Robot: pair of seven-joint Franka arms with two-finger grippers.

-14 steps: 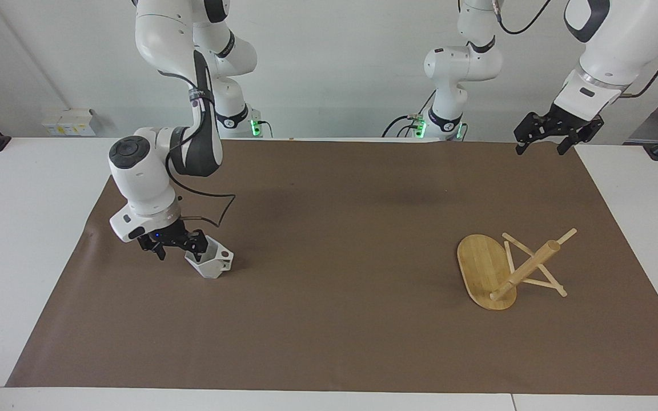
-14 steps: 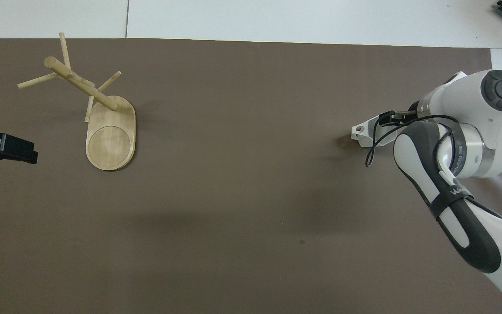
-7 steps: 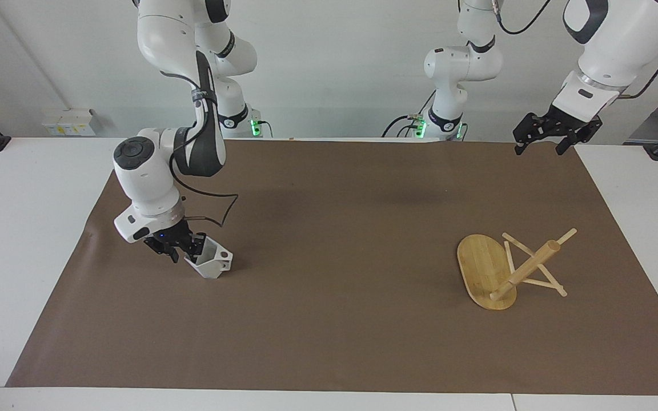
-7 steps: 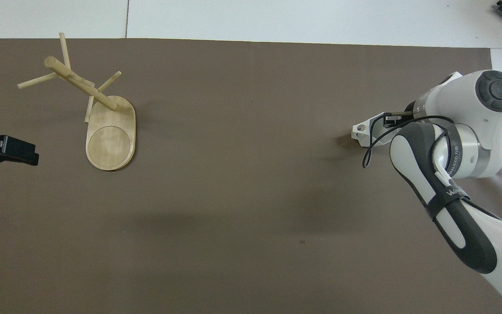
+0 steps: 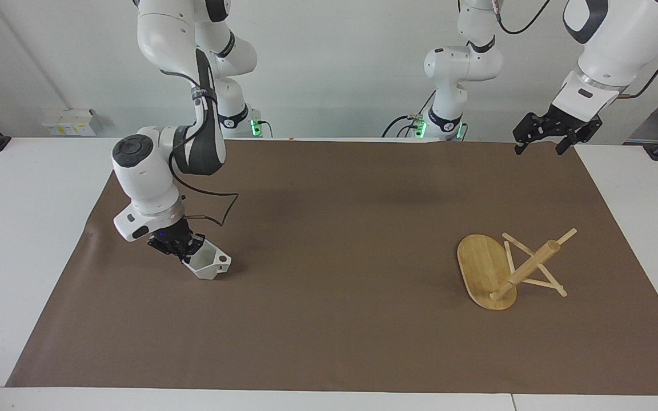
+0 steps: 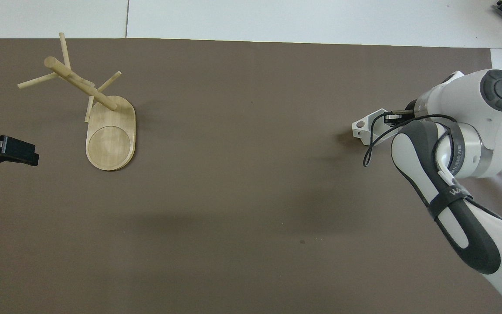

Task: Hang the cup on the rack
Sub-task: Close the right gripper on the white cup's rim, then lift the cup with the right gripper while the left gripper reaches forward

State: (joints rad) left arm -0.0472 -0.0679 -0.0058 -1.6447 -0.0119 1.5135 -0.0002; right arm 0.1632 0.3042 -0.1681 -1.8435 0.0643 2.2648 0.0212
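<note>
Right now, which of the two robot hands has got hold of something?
The right gripper, low at the right arm's end of the table, is shut on the rim of the white cup. The left gripper hangs open in the air with nothing in it.

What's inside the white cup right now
One of the right gripper's fingers reaches into the cup, clamping its rim wall. Beside it the inside looks white and bare; the bottom is hidden by the tilt and the fingers.

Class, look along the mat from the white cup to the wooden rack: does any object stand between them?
Nothing visible does: only bare brown mat lies between the cup, gripped by the right pincer, and the rack.
</note>
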